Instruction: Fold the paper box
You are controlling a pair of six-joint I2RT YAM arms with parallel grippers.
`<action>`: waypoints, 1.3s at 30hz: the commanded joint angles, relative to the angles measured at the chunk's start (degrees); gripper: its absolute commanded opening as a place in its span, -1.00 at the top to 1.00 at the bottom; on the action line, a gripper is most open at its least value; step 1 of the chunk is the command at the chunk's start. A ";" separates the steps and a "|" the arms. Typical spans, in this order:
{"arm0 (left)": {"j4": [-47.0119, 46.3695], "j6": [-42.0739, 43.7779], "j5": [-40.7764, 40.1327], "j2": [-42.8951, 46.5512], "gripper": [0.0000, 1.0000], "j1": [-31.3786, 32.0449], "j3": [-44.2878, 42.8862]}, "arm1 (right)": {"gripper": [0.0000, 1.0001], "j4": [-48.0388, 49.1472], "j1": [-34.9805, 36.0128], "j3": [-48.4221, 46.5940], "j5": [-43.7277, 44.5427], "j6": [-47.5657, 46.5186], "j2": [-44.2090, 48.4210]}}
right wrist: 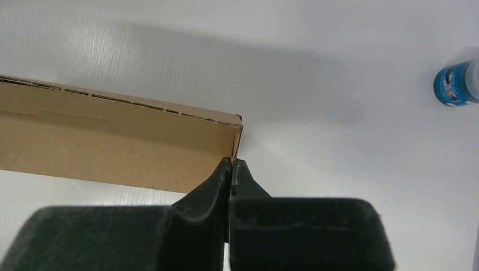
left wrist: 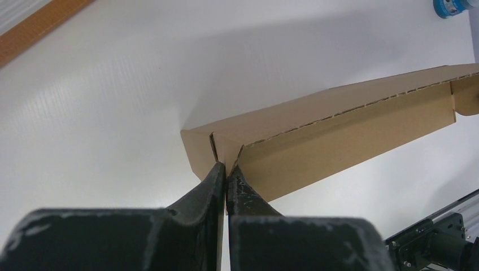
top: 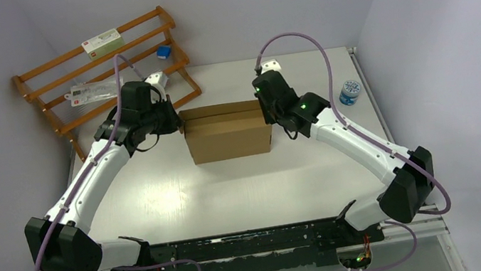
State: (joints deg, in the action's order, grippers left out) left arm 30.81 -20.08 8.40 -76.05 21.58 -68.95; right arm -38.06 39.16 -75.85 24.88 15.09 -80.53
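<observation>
The paper box (top: 228, 132) is plain brown cardboard, standing in the middle of the table between my two arms. My left gripper (top: 178, 124) is at the box's left end. In the left wrist view the gripper (left wrist: 227, 167) is shut on a thin cardboard flap at the corner of the box (left wrist: 339, 127). My right gripper (top: 265, 114) is at the box's right end. In the right wrist view the gripper (right wrist: 231, 162) is shut on the box's right edge, with the box's wall (right wrist: 113, 141) running off to the left.
A wooden rack (top: 106, 73) with small packets stands at the back left. A blue and white bottle (top: 350, 92) stands at the right of the table, also in the right wrist view (right wrist: 457, 83). A black rail (top: 239, 243) runs along the near edge.
</observation>
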 commanded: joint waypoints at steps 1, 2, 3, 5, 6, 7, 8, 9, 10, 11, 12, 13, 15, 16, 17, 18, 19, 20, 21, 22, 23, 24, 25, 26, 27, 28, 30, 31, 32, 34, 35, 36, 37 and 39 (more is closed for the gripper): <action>1.58 0.27 0.85 -0.59 0.86 1.00 -1.74 | 1.00 -0.64 1.33 -2.24 -4.70 -0.98 -1.76; 1.84 0.48 0.50 -0.66 0.86 1.00 -1.92 | 1.00 -1.10 1.29 -2.69 -4.33 -1.20 -1.93; 1.96 0.60 0.39 -0.67 0.86 1.00 -2.05 | 1.00 -1.46 1.34 -3.03 -4.28 -1.50 -2.06; 2.27 0.72 -0.04 -0.63 0.86 1.05 -2.14 | 1.00 -2.16 1.36 -3.60 -4.37 -2.12 -2.44; 2.13 0.73 -0.16 -0.55 0.86 1.01 -2.02 | 1.00 -2.32 1.35 -3.74 -4.29 -2.22 -2.58; 2.00 0.68 -0.25 -0.60 0.86 1.00 -1.93 | 1.00 -2.48 1.36 -3.89 -4.69 -2.36 -2.73; 2.02 0.66 -0.29 -0.55 0.86 1.00 -1.84 | 1.00 -2.60 1.36 -4.01 -5.03 -2.39 -2.85; 1.98 0.72 -0.08 -0.58 0.86 1.00 -1.86 | 1.00 -2.56 1.36 -4.03 -5.19 -2.17 -2.94; 1.90 0.70 0.16 -0.65 0.86 1.00 -1.78 | 1.00 -2.36 1.25 -3.92 -5.61 -2.07 -2.95; 1.89 0.69 0.20 -0.73 0.86 1.00 -1.79 | 1.00 -2.17 1.33 -3.80 -6.34 -2.03 -2.96; 2.03 0.67 0.27 -0.84 0.86 1.03 -1.89 | 1.00 -2.09 1.33 -3.85 -6.87 -1.76 -3.04; 2.20 0.71 0.34 -0.93 0.86 1.01 -2.07 | 1.00 -2.06 1.31 -3.94 -7.02 -1.41 -3.13; 2.03 0.59 0.57 -0.83 0.86 1.05 -2.01 | 1.00 -1.59 1.36 -3.72 -7.41 -0.62 -3.06; 1.86 0.45 0.76 -0.73 0.86 1.05 -1.93 | 1.00 -1.37 1.36 -3.66 -7.58 0.04 -3.04; 1.62 0.27 0.94 -0.64 0.87 1.08 -1.83 | 1.00 -1.13 1.36 -3.53 -7.88 0.74 -2.97; 1.36 0.09 1.16 -0.60 0.87 1.09 -1.69 | 1.00 -0.84 1.28 -3.47 -8.52 1.27 -2.92; 1.16 -0.02 1.44 -0.59 0.87 1.09 -1.55 | 1.00 -0.64 1.35 -3.43 -8.91 1.92 -2.90; 1.11 -0.11 1.67 -0.59 0.87 1.17 -1.48 | 1.00 -0.45 1.32 -3.50 -8.92 2.61 -2.89; 1.10 -0.18 1.78 -0.67 0.87 1.30 -1.45 | 1.00 -0.32 1.34 -3.55 -8.82 3.29 -2.88; 1.25 -0.19 1.87 -0.75 0.86 1.46 -1.46 | 1.00 -0.14 1.30 -3.58 -8.88 3.81 -2.81; 1.34 -0.16 1.88 -0.84 0.87 1.63 -1.48 | 1.00 0.10 1.27 -3.53 -8.82 4.18 -2.79; 1.29 -0.25 1.88 -0.85 0.87 1.81 -1.40 | 1.00 0.29 1.35 -3.39 -8.62 4.74 -2.78; 1.21 -0.37 1.87 -0.81 0.87 1.92 -1.23 | 1.00 0.49 1.35 -3.22 -8.40 4.94 -2.79; 1.07 -0.39 1.92 -0.72 0.87 1.96 -1.11 | 1.00 0.62 1.36 -3.05 -8.26 5.03 -2.88; 1.02 -0.40 1.94 -0.66 0.87 2.04 -1.02 | 1.00 0.61 1.34 -2.85 -8.04 5.10 -2.92; 1.01 -0.40 1.85 -0.51 0.87 2.06 -0.98 | 1.00 0.62 1.35 -2.60 -7.66 5.16 -3.00; 1.17 -0.35 1.79 -0.48 0.87 2.10 -1.09 | 1.00 0.39 1.36 -2.41 -7.44 5.73 -3.29; 1.18 -0.31 1.79 -0.41 0.87 2.14 -1.10 | 1.00 0.48 1.34 -2.37 -7.66 6.07 -3.19; 1.18 -0.34 1.70 -0.41 0.87 2.15 -1.12 | 1.00 0.84 1.35 -2.30 -8.04 6.62 -3.08; 1.10 -0.45 1.84 -0.39 0.87 2.15 -1.03 | 1.00 1.58 1.34 -2.28 -8.47 7.34 -2.61; 1.10 -0.49 1.95 -0.39 0.87 2.19 -0.99 | 1.00 1.79 1.35 -2.35 -8.53 7.72 -2.48; 1.03 -0.51 2.00 -0.39 0.87 2.23 -0.93 | 1.00 2.05 1.36 -2.37 -8.58 8.00 -2.38; 1.01 -0.54 1.96 -0.41 0.87 2.23 -0.90 | 1.00 2.04 1.36 -2.43 -8.56 8.28 -2.39; 1.01 -0.55 1.96 -0.41 0.87 2.32 -0.90 | 1.00 2.07 1.36 -2.50 -8.28 8.58 -2.36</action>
State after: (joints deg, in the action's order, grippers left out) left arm 31.97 -19.09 5.52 -76.12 21.85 -69.58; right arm -40.14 39.22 -78.72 22.50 20.43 -82.54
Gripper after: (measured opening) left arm 0.071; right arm 0.013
